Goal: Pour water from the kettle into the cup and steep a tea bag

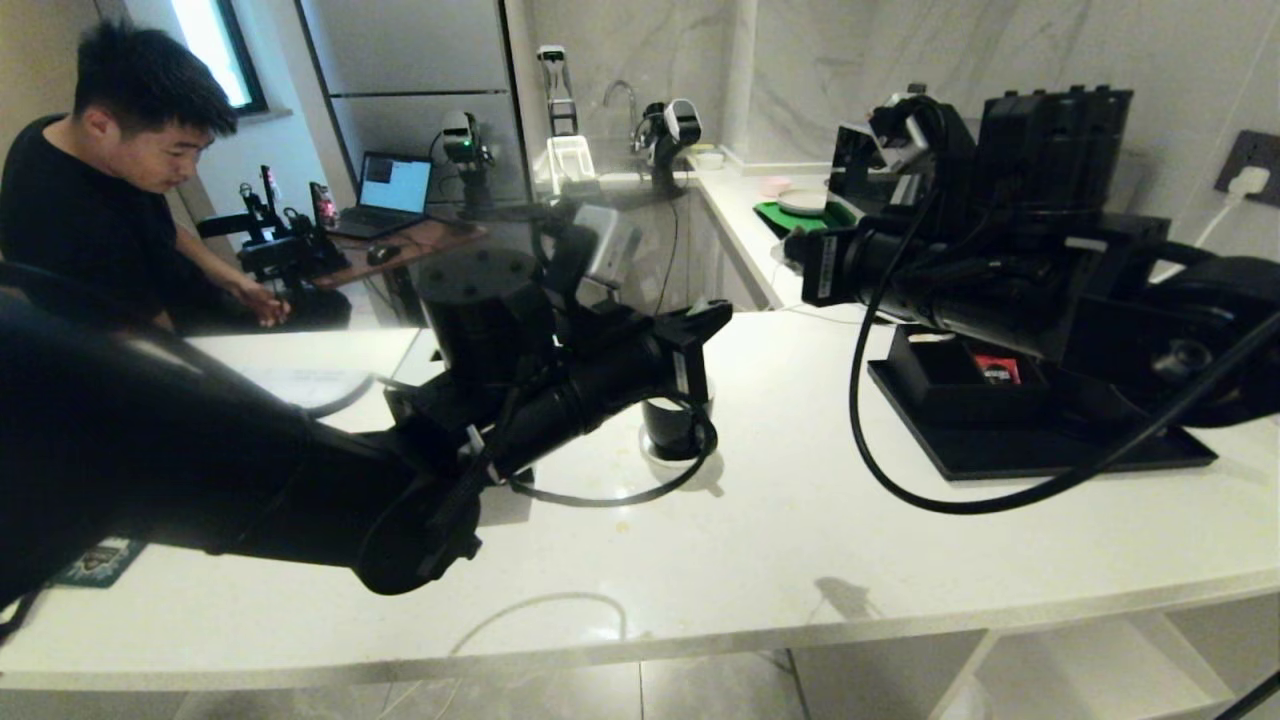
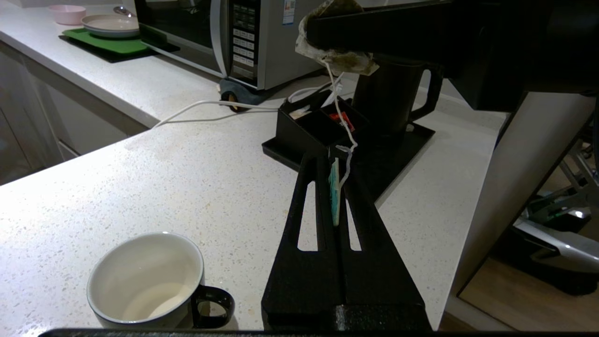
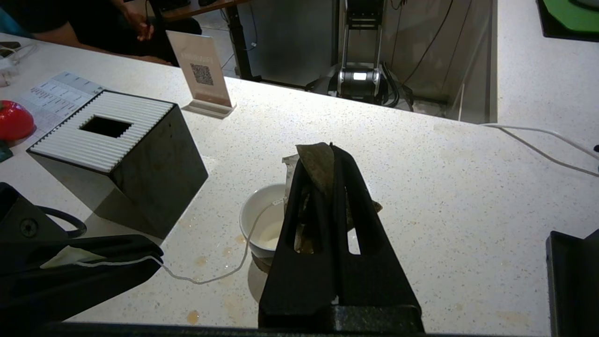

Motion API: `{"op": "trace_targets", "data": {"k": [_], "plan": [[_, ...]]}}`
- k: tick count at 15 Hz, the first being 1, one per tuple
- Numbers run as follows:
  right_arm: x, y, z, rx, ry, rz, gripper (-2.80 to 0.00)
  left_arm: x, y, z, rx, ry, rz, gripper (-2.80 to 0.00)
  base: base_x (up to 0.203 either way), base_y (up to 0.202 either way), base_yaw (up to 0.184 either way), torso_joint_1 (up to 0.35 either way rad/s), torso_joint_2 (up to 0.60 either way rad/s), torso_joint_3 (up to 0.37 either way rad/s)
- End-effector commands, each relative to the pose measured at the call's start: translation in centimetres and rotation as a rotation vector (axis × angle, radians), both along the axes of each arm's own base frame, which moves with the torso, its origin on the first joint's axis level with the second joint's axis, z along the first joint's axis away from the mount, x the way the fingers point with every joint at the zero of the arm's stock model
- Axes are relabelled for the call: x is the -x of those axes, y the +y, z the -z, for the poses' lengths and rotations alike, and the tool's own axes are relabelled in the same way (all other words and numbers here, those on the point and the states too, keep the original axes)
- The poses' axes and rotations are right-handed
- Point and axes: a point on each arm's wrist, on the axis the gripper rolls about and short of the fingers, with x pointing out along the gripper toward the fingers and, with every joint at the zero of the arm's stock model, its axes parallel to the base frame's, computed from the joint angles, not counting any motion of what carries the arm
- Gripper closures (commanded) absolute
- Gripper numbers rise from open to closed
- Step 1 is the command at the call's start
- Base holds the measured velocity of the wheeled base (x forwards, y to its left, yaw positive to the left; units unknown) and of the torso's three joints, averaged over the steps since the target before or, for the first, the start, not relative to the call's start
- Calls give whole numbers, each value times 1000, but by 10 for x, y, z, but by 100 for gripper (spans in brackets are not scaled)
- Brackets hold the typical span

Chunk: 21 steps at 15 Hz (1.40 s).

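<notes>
White speckled stone formed the counter (image 3: 421,187), with a microwave (image 2: 243,42) at the back wall and a person (image 1: 110,180) seated beyond the far edge. Above it the right gripper (image 3: 327,154) had its jaws pressed together on the tea bag (image 3: 318,168), a damp brownish pouch held high to the right of the cup (image 3: 262,224), which stood lower down with its white inside showing. A white string (image 3: 215,276) ran from the bag across to the left gripper (image 2: 334,161), whose jaws were clamped on the pale paper tag (image 2: 334,192) at the string's end. Beyond the left jaws the kettle (image 2: 393,98) stood upright on a black tray (image 2: 402,145), beside a compartment box (image 2: 309,121). A black tissue box (image 3: 117,159) sat near the cup.
</notes>
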Motion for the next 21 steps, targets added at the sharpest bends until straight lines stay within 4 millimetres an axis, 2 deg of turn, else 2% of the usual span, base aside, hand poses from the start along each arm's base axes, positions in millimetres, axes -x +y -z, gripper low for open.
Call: {"op": "trace_targets", "data": {"k": [1,7,21], "plan": [[0,1,2,3,5,-1,0,0,0,0,4,-3,1,0,0,0,0,0,0,0],[3,-1,9,15,25,1,0,0,0,0,5,-5,1,0,0,0,0,0,0,0],[4,-2,9,18,29,3,0,0,0,0,5,-2,1,0,0,0,0,0,0,0]]}}
